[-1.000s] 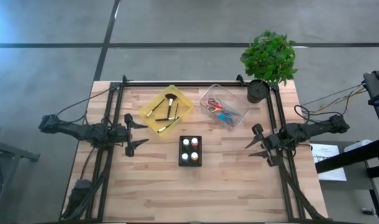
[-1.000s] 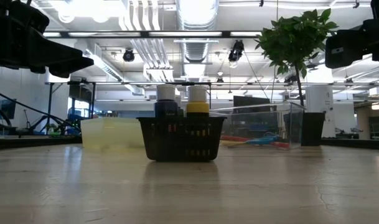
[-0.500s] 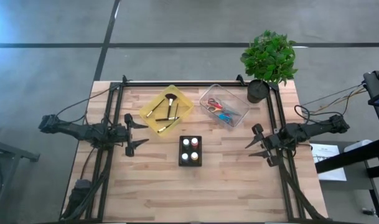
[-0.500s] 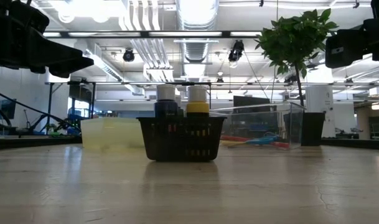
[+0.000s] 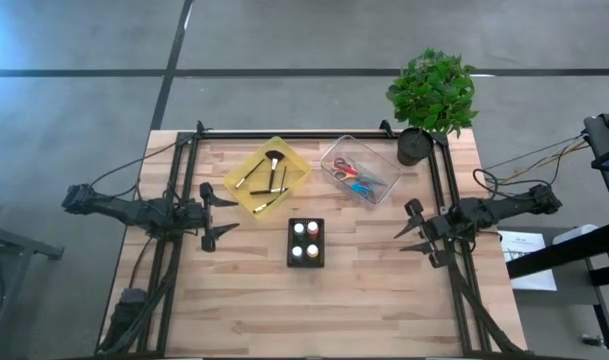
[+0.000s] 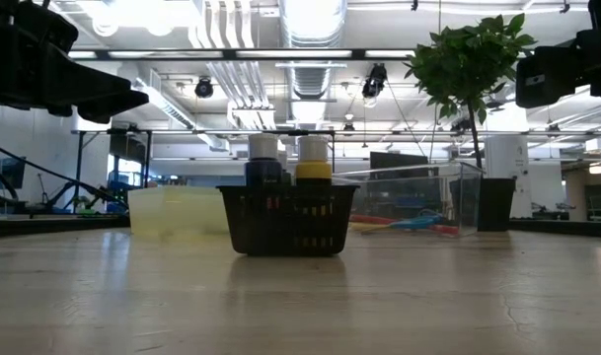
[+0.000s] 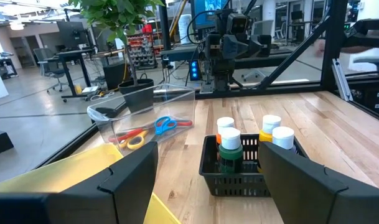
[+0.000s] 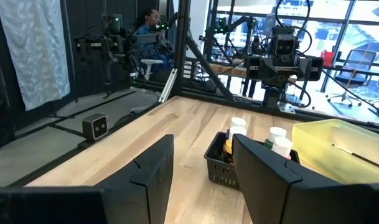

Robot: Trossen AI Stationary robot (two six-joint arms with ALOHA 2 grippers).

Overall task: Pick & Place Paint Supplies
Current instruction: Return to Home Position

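Wooden tabletop [image 5: 364, 300] from above: black basket [image 5: 306, 264] at centre held the four paint bottles [image 5: 299, 230], yellow bin [image 5: 294, 165] at 11 o'clock held the dark-handled brushes [image 5: 269, 182], transparent bin [image 5: 344, 143] at 1 o'clock held the red, blue and yellow scissors [image 5: 348, 170], potted plant [image 5: 432, 95] sat at the 1 o'clock corner beyond it. Left claw [image 5: 232, 216] hovered over the 9 o'clock edge and right claw [image 5: 402, 230] over the 3 o'clock edge, each pointing in toward the basket. Both claws had fingers [image 7: 127, 180] partly open, gripping nothing, well clear of every bin.
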